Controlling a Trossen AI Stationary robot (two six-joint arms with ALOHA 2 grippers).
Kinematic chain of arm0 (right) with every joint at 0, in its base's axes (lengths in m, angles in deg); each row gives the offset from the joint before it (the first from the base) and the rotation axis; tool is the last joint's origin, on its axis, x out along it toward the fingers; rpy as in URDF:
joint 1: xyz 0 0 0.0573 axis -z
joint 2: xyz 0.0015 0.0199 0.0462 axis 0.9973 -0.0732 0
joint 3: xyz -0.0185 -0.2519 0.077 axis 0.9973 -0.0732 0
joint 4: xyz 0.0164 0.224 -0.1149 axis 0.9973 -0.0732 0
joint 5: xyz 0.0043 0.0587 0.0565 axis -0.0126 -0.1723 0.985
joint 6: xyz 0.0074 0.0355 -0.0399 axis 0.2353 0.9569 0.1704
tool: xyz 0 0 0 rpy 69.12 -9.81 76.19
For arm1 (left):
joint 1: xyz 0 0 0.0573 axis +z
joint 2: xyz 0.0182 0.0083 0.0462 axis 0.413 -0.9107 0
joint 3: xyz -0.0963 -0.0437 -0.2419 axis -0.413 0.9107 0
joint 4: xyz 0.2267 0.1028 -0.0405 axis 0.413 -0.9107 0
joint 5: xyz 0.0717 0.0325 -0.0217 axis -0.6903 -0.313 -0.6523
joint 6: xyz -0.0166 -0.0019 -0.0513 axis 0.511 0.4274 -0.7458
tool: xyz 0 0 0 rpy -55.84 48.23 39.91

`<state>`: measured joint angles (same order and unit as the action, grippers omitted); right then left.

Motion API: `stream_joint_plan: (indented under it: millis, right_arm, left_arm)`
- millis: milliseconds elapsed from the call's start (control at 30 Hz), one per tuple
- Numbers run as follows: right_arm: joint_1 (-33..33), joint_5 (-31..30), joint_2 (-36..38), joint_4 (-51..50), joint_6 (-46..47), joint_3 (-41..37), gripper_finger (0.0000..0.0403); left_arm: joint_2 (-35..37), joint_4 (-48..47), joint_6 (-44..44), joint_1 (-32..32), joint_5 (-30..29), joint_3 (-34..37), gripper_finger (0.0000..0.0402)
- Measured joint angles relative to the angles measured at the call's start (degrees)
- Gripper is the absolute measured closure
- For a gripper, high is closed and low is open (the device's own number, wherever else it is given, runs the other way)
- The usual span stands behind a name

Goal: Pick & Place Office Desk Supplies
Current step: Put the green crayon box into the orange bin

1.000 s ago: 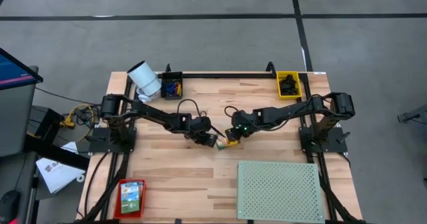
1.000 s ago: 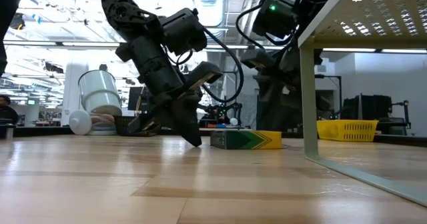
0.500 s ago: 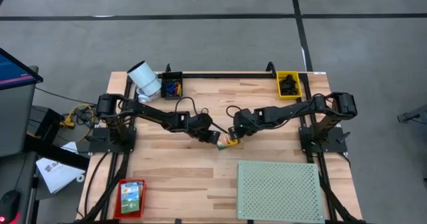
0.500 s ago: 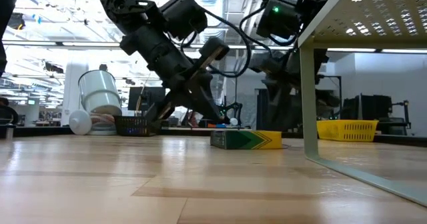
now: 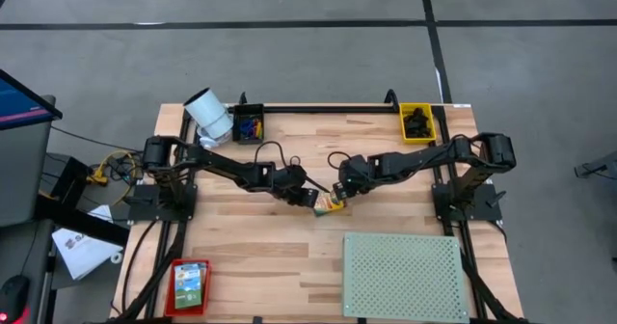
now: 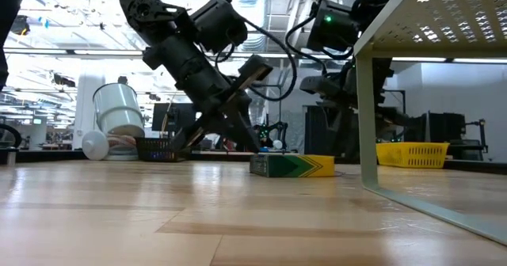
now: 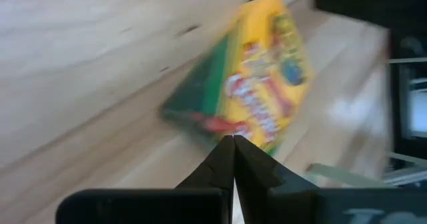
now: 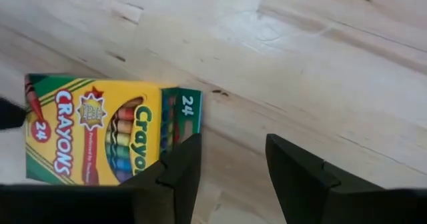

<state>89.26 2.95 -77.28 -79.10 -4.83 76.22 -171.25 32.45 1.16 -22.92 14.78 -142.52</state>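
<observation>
You have the bench (image 5: 251, 256) with both arms reaching in to meet near its middle. The big pale green perforated board (image 5: 403, 276) sits at the near right corner and plays no part here. At the far edge, a white cylinder (image 5: 208, 114) lies at the left corner with a small black bin (image 5: 249, 123) of coloured bits beside it, and a yellow bin (image 5: 416, 121) of black clips sits toward the right corner. A red and green box (image 5: 189, 283) lies at the near left corner.

The thing in hand is the crayon box (image 5: 333, 205), lying flat on the bench near its middle, yellow face up with a green side.

Your left gripper (image 5: 310, 200) is just beside the box on its left, fingers pressed together with nothing between them; from its wrist the closed tips (image 7: 233, 159) point right at the box's near edge. Whether they touch it you cannot tell.

Your right gripper (image 5: 339, 194) hovers over the box's right end, jaws spread and holding nothing, one finger (image 8: 179, 174) above the green end.

This reads as the approach for picking up the crayon box, with the left arm perhaps steadying or nudging it. Next, you would need to bring the right jaws down astride the box's narrow width, squared to it, then close. Watch that the two grippers, so near each other, do not collide.
</observation>
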Motion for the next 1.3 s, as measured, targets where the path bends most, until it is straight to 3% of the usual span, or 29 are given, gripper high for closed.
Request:
stream_joint_plan:
  millis: [333, 1300]
  right_arm:
    - [-0.17, 0.07, 0.00, -1.59, -0.22, 0.00, 0.0239]
    - [-2.75, 1.33, -0.02, -0.98, 0.34, -0.02, 0.0239]
  left_arm:
    - [-2.00, 1.78, -0.49, 0.02, 0.72, -0.09, 0.0402]
    - [-0.96, -6.62, -1.23, -1.40, -0.15, -0.09, 0.0402]
